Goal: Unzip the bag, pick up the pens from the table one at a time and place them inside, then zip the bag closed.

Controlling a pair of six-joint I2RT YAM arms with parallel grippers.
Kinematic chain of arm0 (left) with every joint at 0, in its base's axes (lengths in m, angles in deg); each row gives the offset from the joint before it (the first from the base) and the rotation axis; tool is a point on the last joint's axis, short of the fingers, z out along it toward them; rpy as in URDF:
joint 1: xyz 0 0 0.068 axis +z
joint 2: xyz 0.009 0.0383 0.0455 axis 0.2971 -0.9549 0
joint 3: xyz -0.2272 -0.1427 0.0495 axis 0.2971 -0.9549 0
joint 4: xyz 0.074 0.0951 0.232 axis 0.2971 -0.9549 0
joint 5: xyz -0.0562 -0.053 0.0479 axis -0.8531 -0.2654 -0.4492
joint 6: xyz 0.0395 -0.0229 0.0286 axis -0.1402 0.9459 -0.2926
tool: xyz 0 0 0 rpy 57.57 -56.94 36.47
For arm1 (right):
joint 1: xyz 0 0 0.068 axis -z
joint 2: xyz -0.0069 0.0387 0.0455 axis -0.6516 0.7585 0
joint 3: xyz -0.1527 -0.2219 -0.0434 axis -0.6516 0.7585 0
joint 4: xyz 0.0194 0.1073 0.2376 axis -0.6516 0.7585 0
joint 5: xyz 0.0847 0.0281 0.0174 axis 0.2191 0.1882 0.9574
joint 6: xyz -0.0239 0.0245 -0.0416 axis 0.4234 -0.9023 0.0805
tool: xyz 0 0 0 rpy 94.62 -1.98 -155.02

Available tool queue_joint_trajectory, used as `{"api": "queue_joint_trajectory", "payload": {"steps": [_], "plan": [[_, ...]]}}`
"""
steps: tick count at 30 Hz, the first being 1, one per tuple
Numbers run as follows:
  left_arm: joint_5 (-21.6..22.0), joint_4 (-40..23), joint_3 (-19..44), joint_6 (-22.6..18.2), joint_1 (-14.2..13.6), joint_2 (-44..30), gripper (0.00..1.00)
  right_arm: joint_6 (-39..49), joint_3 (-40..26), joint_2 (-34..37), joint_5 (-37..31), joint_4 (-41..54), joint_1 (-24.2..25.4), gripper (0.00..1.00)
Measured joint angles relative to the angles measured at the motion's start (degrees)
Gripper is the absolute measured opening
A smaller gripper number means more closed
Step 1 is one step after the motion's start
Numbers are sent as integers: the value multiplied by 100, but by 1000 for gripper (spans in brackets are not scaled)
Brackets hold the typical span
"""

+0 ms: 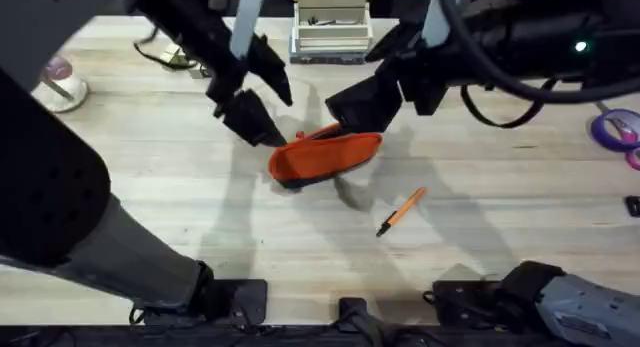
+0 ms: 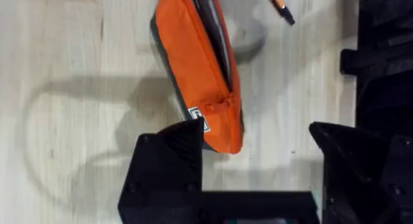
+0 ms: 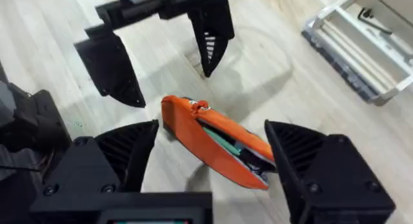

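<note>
**Orange pouch lies part-open between two spread grippers; one pen on the table**

Nearest the arm bases, in the lower right of centre in the overhead view, the pen (image 1: 401, 210) lies slantwise on the table (image 1: 150, 177), apart from the pouch and from both grippers. In the left wrist view its black tip is seen but the rest of its barrel is cut off at the frame's edge.

Just beyond it, at the middle of the overhead view, the bag (image 1: 326, 154) lies on its side. Its zipper is partly undone: the right wrist view shows a dark gap with greenish contents inside, too indistinct to name. A small white label (image 2: 199, 116) sits near the bag's end in the left wrist view; its print cannot be read.

The left gripper (image 1: 262, 105) hangs at the bag's upper-left end, fingers spread wide and holding nothing; one finger is close by the label end. The right gripper (image 1: 365, 105) hangs at the upper-right end, fingers likewise spread, empty.

Farthest off, a white tray (image 1: 331, 34) stands at the top centre.
</note>
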Motion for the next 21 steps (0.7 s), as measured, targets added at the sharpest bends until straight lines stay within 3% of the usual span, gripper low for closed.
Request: {"api": "queue_joint_trajectory", "payload": {"steps": [4,9,21], "plan": [[17,-408,544,4,0,0,995,198,-123,0,-2,117,0,998],[108,-423,935,263,0,0,995,550,-135,0,-3,207,0,998],[157,-423,990,542,0,0,995,2352,-135,0,-24,134,0,998]]}}
